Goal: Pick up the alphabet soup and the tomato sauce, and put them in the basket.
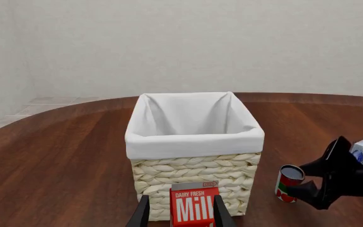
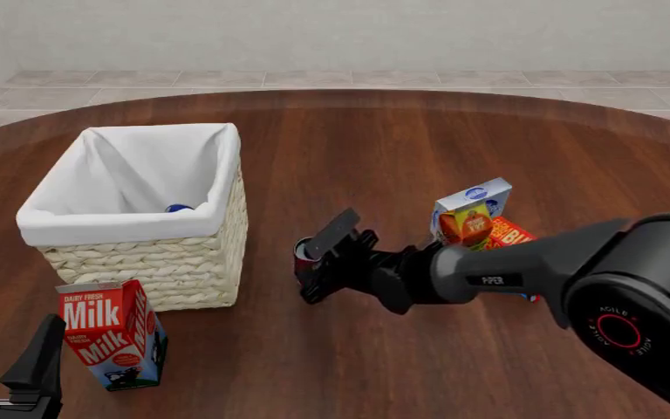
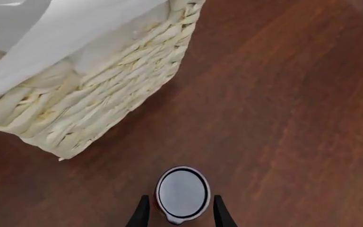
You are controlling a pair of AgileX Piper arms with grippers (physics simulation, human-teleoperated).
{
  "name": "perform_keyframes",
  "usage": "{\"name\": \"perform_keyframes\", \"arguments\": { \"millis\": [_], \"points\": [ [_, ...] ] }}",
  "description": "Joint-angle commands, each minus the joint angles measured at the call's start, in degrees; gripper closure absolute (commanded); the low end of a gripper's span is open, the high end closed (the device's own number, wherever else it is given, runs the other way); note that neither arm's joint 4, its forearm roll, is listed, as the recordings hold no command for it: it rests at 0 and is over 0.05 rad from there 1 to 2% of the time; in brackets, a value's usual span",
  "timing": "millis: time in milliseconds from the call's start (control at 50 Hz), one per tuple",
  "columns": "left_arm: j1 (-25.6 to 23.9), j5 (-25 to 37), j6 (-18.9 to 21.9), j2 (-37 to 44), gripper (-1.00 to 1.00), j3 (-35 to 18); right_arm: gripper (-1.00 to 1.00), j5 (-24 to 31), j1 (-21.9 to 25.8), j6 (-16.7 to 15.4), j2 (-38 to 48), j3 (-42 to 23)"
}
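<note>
**Sauce can between right fingers beside basket**

Sauce can stands upright on the table, its long axis vertical and its grey lid facing up, just to the right of the basket in the front view. The right gripper reaches in level from the right, one finger on each side of the can; in the right wrist view the lid sits between the two fingertips, though whether they press the can or only flank it cannot be told. In the left wrist view the can shows its red and green label, leaning slightly.

A blue sliver shows inside the basket against the white liner; too little is visible to name it.

The left gripper hangs low at the near left, fingers spread apart, with a milk carton upright between them in its wrist view. Small boxes stand behind the right arm.
</note>
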Motion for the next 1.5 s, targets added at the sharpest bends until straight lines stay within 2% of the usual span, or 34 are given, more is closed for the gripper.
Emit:
{"name": "perform_keyframes", "arguments": {
  "millis": [20,140,160,520,1500],
  "points": [
    [0.0,0.0,0.0,0.0,-1.0,0.0,-1.0,-0.2,0.0,0.1,0.6,-0.2],
    [0.0,0.0,0.0,0.0,-1.0,0.0,-1.0,-0.5,0.2,0.4,0.2,0.0],
    [0.0,0.0,0.0,0.0,-1.0,0.0,1.0,-0.5,0.2,0.4,0.2,0.0],
    [0.0,0.0,0.0,0.0,-1.0,0.0,1.0,-1.6,-1.2,-0.8,-2.0,0.4],
    [0.0,0.0,0.0,0.0,-1.0,0.0,1.0,1.0,0.4,-0.8,-13.8,3.0]
  ]
}}
